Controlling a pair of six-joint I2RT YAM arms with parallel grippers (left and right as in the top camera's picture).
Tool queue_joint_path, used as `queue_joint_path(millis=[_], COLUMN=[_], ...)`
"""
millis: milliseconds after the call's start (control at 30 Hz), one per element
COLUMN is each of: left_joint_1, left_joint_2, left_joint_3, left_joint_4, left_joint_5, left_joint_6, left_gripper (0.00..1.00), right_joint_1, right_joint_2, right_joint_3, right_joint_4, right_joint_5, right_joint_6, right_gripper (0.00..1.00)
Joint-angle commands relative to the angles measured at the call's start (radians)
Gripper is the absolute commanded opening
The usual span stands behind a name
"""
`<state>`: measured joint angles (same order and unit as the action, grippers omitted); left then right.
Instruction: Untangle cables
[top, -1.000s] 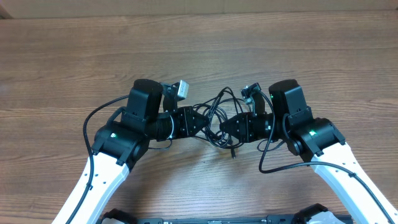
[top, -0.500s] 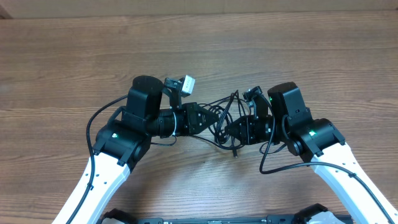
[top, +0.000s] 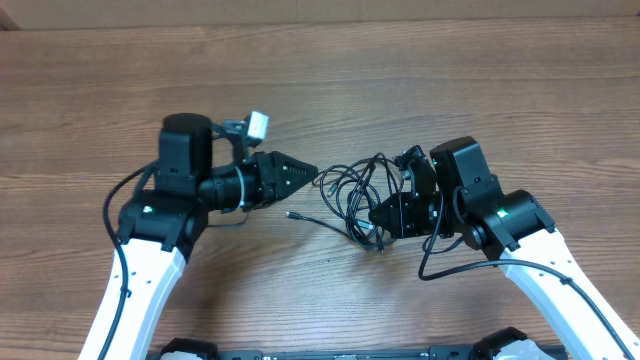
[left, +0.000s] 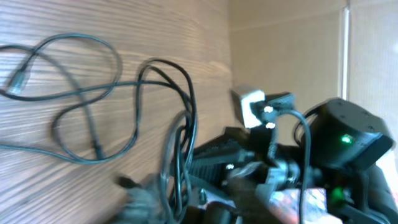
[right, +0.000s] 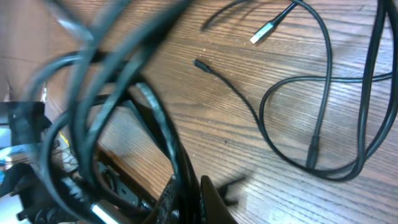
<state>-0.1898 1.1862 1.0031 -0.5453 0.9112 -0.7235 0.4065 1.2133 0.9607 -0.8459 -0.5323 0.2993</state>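
The thin black flexible cables (top: 352, 188) lie as 1 loose tangle of overlapping loops on the wooden tabletop (top: 480, 90), a little right of centre. The tangle is densest on its right side, where several strands bunch together and run into the right claw (top: 380, 214), which is pinched on them. Toward the left the loops open out and rest flat on the wood. 1 free end (top: 292, 214) trails out to the left. Up close, 3 loose tips show: a silvery plug (right: 266, 30) and 2 small black plugs (right: 199, 63), all lying flat.

Even light; blurred wrist views
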Motion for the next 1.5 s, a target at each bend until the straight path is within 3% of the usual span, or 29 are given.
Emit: queue_joint_path(millis=[0,200,533,933,1000,1133,1467], left_joint_1=[0.029,0.017,-0.084,-0.187,-0.2,-0.221,-0.278], left_joint_2=[-0.008,-0.008,-0.008,-0.008,-0.008,-0.008,0.012], left_joint_3=[0.006,0.006,0.006,0.006,0.006,0.006,0.006], left_joint_4=[-0.075,-0.163,-0.171,-0.159,-0.153,-0.125,-0.053], left_joint_5=[0.022,0.069,0.029,-0.283,-0.324,-0.341,-0.354], left_joint_6=[0.138,0.241,0.242,0.084,0.028,-0.026,-0.071], left_gripper=[0.99,1.0,1.0,1.0,0.96,0.84,0.8], right_joint_1=[-0.003,-0.003,-0.003,-0.002,-0.002,-0.002,-0.002], right_joint_2=[0.0,0.0,0.0,0.0,0.0,0.0,0.0], right_joint_3=[0.003,0.003,0.003,0.003,0.003,0.003,0.003], right_joint_4=[0.018,0.033,0.066,0.079,0.082,0.082,0.082], right_joint_5=[0.019,0.019,0.003,-0.069,-0.072,-0.072,-0.072], right_joint_6=[-0.016,-0.016,0.014,0.019,0.028,0.049,0.049], right_gripper=[0.04,0.04,0.04,0.04,0.04,0.04,0.04])
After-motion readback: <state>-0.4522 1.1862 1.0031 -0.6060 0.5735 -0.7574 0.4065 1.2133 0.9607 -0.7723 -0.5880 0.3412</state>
